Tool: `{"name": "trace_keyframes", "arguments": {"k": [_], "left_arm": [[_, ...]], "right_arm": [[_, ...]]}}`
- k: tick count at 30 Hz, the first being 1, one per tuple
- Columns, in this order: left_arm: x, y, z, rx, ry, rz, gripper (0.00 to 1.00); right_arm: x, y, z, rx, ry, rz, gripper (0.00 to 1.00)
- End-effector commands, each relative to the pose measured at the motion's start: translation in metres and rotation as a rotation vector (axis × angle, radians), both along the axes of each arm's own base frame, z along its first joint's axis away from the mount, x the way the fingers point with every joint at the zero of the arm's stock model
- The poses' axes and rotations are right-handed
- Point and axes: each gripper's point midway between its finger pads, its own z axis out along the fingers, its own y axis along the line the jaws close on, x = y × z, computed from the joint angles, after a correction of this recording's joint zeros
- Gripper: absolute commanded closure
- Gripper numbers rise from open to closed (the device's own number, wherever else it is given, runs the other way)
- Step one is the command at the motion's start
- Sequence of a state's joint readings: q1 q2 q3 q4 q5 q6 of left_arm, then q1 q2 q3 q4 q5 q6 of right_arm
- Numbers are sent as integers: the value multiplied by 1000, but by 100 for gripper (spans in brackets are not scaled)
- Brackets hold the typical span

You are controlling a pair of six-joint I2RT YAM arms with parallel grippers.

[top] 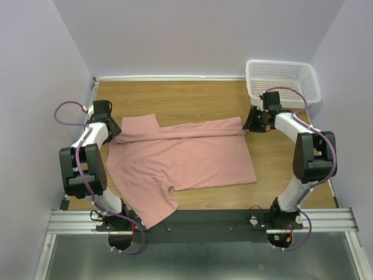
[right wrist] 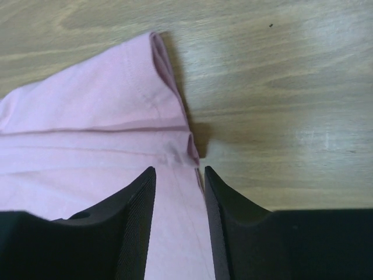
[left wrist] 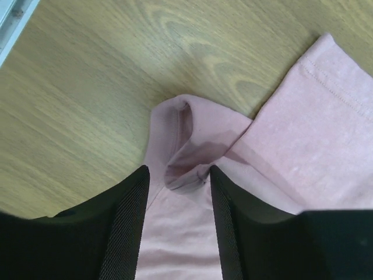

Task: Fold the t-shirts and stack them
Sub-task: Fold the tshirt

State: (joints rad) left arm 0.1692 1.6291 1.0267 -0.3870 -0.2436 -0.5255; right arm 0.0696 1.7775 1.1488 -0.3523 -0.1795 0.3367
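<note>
A white plastic mesh basket sits at the far right corner of the bare wooden table, well apart from the cloth and just behind the right arm. The dusty pink cotton t-shirt lies spread across the table's middle, its far edge doubled over into a long band and one sleeve trailing toward the near edge. The left gripper straddles a puckered fold with its jaws spread. The right gripper, jaws likewise apart, stands over the stitched hem corner.
</note>
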Motion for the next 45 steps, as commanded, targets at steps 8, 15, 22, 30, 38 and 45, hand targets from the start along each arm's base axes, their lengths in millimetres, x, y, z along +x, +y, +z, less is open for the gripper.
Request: {"name": "trace_keyframes", "arguments": {"k": [8, 15, 22, 30, 38, 45], "left_arm": [[-22, -16, 58, -3, -158, -5, 3], [-6, -67, 48, -55, -146, -85, 12], [16, -81, 20, -43, -101, -90, 28], [29, -91, -20, -70, 0, -150, 34], [22, -120, -15, -164, -31, -200, 31], [46, -112, 65, -78, -200, -265, 7]], "right_arm": [[-7, 41, 66, 41, -93, 149, 42], [-13, 113, 35, 150, -6, 249, 42], [7, 97, -13, 78, 29, 125, 42], [5, 13, -54, -56, 99, -84, 43], [5, -34, -40, -116, 61, -165, 43], [21, 13, 29, 12, -101, 27, 42]]}}
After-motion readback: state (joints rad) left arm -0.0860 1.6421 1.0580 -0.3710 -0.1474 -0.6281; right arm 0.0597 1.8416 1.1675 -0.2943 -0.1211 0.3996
